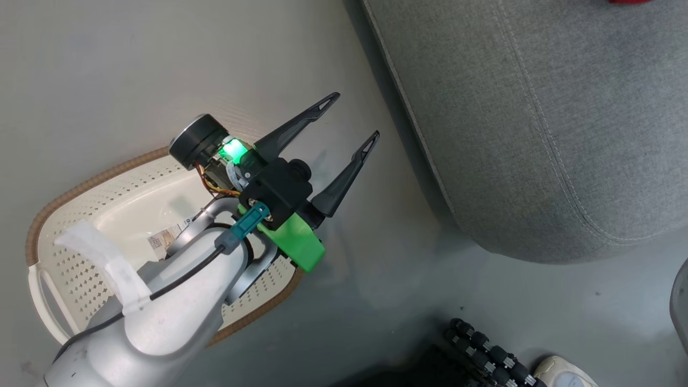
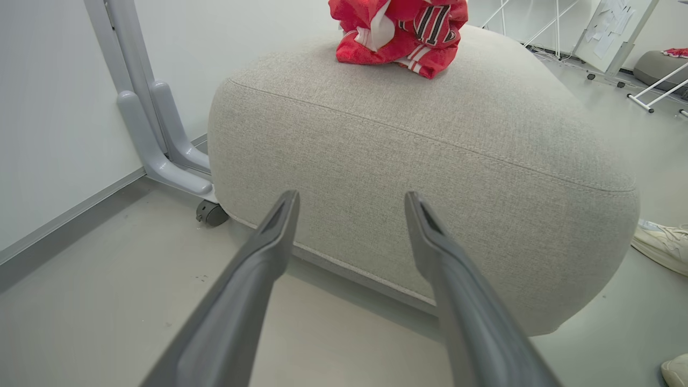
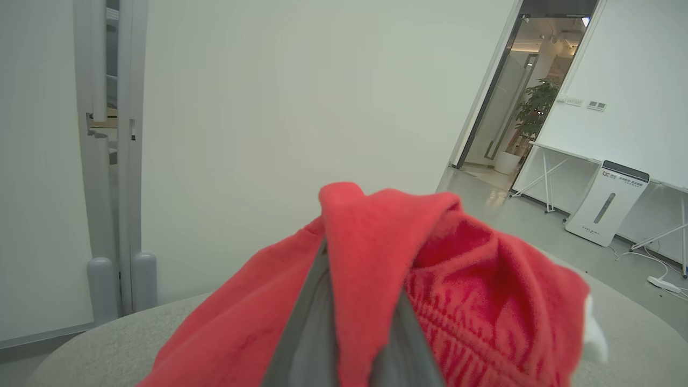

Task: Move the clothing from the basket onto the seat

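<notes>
Right now I'm reading this as the last drop-off: the right gripper (image 3: 360,269) is clamping tight on a fold of the striped red garment (image 3: 473,279), which is draping over its fingers and hanging above the grey seat (image 3: 107,338) that is curving across from 7 to 4 o'clock in the right wrist view. The same garment (image 2: 400,32) is showing at the seat's top, at 12 o'clock in the left wrist view. In the head view the basket (image 1: 75,269) is sitting on the floor (image 1: 134,70) at 8 o'clock and the seat is taking up 2 o'clock, apart from it. What I'm seeing of the basket's bottom is carrying a paper label (image 1: 164,239), with the left forearm (image 1: 172,306) covering the rest, so I'm judging it emptied but not swearing to it. The left gripper (image 1: 356,114) is hanging released above the basket's seat-side rim, jaws spread wide with nothing between them, fingers pointing toward 2 o'clock. Next I'm wanting the right arm lowering until the garment is resting on the seat, well in from the rounded edge, and only then the jaws letting go. Soft fabric is liable to be snagging on the long fingers, so I'm planning a straight lift away afterwards. A shoe (image 1: 564,373) is showing at 5 o'clock in the head view, so I'm keeping any swing clear of that side
</notes>
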Motion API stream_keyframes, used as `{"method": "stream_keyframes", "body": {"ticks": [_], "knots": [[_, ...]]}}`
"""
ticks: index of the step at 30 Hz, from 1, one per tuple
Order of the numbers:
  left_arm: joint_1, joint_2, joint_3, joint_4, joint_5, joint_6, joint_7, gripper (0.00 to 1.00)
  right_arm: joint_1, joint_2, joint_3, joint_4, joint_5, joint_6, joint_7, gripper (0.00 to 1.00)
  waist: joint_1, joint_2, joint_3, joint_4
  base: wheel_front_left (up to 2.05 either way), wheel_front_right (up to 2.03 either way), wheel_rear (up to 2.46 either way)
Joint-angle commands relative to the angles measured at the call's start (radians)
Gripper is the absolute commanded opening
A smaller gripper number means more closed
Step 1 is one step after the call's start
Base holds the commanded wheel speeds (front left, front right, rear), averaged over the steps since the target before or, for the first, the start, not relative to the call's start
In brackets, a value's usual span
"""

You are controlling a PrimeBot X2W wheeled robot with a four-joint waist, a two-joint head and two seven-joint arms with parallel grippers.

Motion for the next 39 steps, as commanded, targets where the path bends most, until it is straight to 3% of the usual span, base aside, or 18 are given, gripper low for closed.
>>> {"method": "stream_keyframes", "body": {"ticks": [1,15,17,32,39], "knots": [[-0.016,0.011,0.002,-0.001,0.001,-0.005,-0.004,1.0,0.022,0.01,-0.004,0.026,-0.012,-0.001,-0.002,0.0,-0.0001,0.0082,0.012,0.01,0.0,0.0,0.0],[-0.044,0.004,-0.005,0.007,-0.004,-0.001,-0.015,1.0,0.107,0.068,-0.069,0.186,-0.051,-0.001,-0.002,0.01,-0.0001,0.0082,0.012,0.035,0.0,0.0,0.0],[-0.042,0.003,-0.005,0.012,-0.007,0.003,-0.023,1.0,0.116,0.07,-0.07,0.182,-0.051,-0.001,-0.002,1.0,-0.0001,0.0082,0.001,0.035,0.0,0.0,0.0],[0.032,-0.051,-0.007,0.091,-0.051,0.031,-0.093,1.0,0.37,0.096,0.015,0.064,-0.005,-0.001,-0.002,1.0,-0.0001,0.0082,-0.214,0.002,0.0,0.0,0.0],[0.084,-0.069,0.008,0.129,-0.085,0.049,-0.119,1.0,0.511,0.097,0.099,-0.053,0.017,-0.001,-0.002,1.0,-0.0001,0.0082,-0.319,0.001,0.0,0.0,0.0]]}}
